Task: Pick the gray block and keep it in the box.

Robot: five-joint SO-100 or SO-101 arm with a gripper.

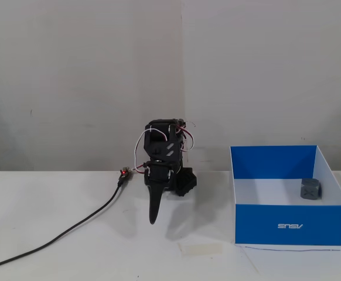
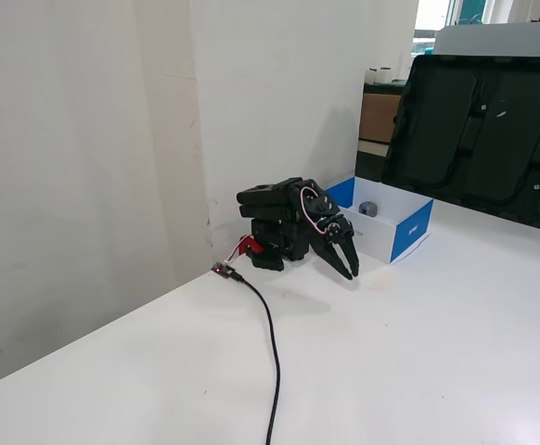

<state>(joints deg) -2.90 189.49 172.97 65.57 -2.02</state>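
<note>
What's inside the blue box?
The gray block sits inside the box, on its white floor near the right wall in a fixed view. The blue front wall hides the floor just behind it, so that strip can't be checked.

The box sits on the table, right of the arm in a fixed view. The block lies inside the box, in its far right corner. A cable runs left of the arm, well apart from the box.
</note>
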